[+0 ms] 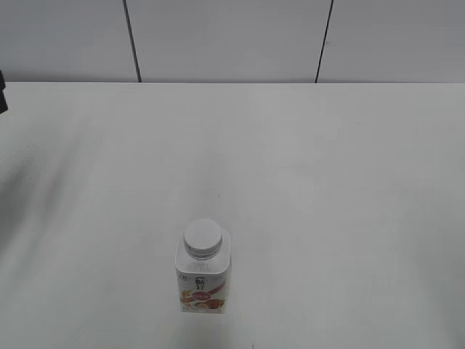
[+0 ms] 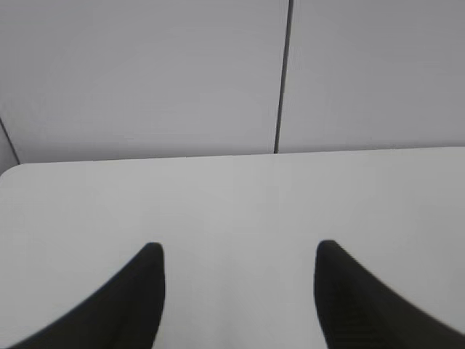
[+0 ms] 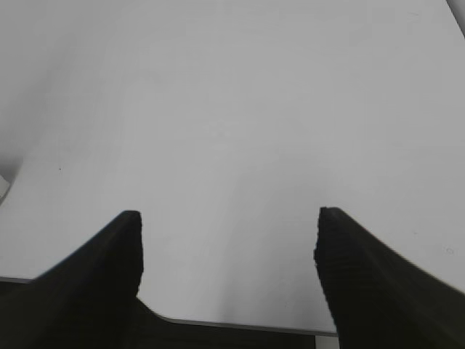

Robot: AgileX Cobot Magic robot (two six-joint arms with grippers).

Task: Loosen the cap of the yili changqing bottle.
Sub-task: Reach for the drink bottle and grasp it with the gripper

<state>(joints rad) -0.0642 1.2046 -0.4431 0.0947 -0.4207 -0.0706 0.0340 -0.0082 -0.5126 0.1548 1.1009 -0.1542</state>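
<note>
The yili changqing bottle [image 1: 203, 280], small, white and squarish with a red-and-orange fruit label, stands upright near the front middle of the white table [image 1: 327, 182] in the exterior view. Its round white cap [image 1: 202, 238] sits on the neck. Only a bit of my left gripper shows in the exterior view. In the left wrist view my left gripper [image 2: 240, 251] is open and empty above bare table. In the right wrist view my right gripper [image 3: 227, 218] is open and empty above the table near an edge. The bottle is out of the left wrist view, and only a sliver of it shows at the left edge of the right wrist view.
A grey panelled wall [image 1: 232, 36] with dark vertical seams runs behind the table. A small dark bit of my left gripper shows at the far left edge of the exterior view. The table's edge [image 3: 240, 323] shows below the right gripper.
</note>
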